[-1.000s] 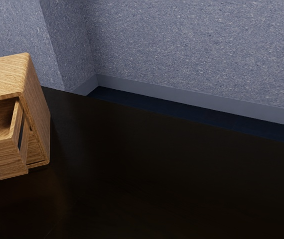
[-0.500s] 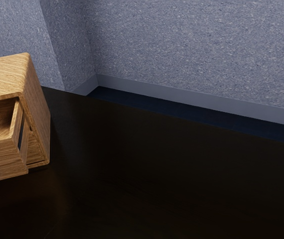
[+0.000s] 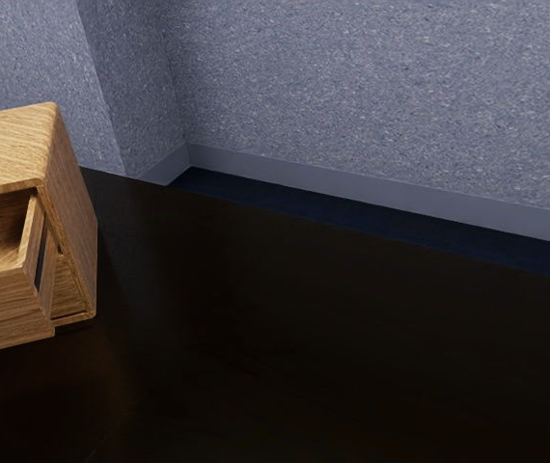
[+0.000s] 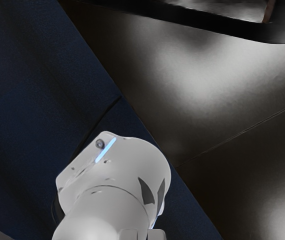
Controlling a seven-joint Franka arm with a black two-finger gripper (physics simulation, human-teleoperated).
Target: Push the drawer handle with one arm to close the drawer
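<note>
You needed a slow, square push to seat the wooden drawer [image 3: 7,313] in its cabinet [image 3: 70,210], gripper state impossible to tell.

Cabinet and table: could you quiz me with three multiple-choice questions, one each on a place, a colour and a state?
1. Where in the exterior view is the cabinet?
A) At the left edge
B) In the centre
C) At the right edge

2. What colour is the table there?
A) White
B) Green
C) Nearly black

3. How is the upper drawer?
A) Shut
B) Open
C) Missing

Answers:
1 A: that edge cuts the cabinet off.
2 C: its top is very dark.
3 B: it juts out, its inside showing.
</note>
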